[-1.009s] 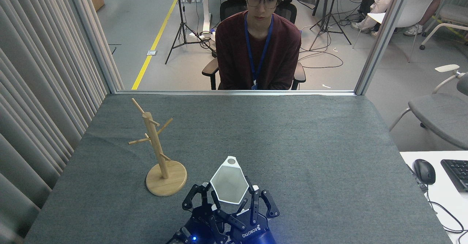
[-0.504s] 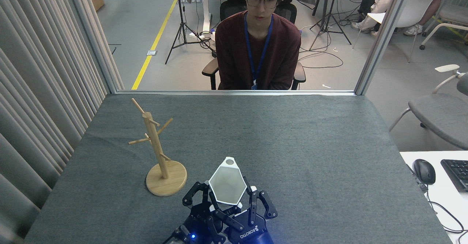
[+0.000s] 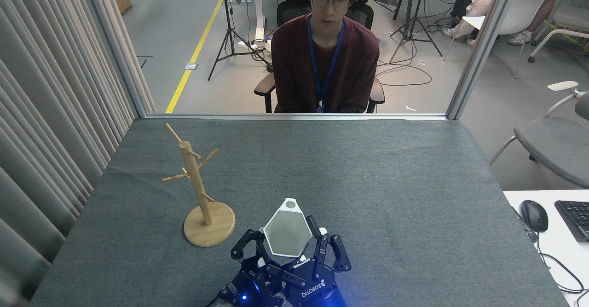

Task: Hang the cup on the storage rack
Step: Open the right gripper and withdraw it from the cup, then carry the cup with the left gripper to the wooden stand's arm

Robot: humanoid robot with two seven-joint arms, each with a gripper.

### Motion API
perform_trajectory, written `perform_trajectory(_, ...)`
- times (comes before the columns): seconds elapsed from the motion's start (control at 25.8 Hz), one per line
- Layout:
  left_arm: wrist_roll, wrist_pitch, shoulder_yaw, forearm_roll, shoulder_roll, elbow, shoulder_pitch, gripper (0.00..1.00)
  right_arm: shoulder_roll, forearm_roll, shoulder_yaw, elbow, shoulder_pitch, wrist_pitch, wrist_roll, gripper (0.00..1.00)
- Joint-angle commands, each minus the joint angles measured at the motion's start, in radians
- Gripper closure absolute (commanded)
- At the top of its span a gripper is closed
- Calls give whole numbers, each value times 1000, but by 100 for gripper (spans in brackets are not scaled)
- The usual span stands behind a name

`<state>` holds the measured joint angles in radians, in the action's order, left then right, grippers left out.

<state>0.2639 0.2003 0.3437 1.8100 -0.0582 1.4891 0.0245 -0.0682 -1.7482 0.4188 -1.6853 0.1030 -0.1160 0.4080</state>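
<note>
A grey, felt-covered table (image 3: 391, 182) is shown. The storage rack (image 3: 199, 192) is stood upright on it by its round base, just left of the pincer (image 3: 287, 254) and slightly beyond.

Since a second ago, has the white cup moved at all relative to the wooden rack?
No, hardly at all. The cup in the gripper has kept almost the same place and angle in view, and the storage rack stands unchanged on the table.
</note>
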Motion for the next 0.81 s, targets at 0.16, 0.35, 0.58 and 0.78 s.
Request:
perform_trajectory(0.16, 0, -6, 0, 0, 0, 5, -3, 47, -32, 312, -210, -30, -117, 286, -27, 1)
perform_trajectory(0.35, 9, -22, -8, 0, 1, 8, -18, 47, 102, 308, -296, 93, -32, 213, -161, 1)
perform_trajectory(0.58, 8, -65, -91, -9, 8, 54, -43, 47, 165, 299, -379, 85, 78, 190, -159, 1)
perform_trajectory(0.78, 0, -65, -268, -35, 12, 109, -78, 47, 208, 300, -417, 84, 81, 162, -158, 1)
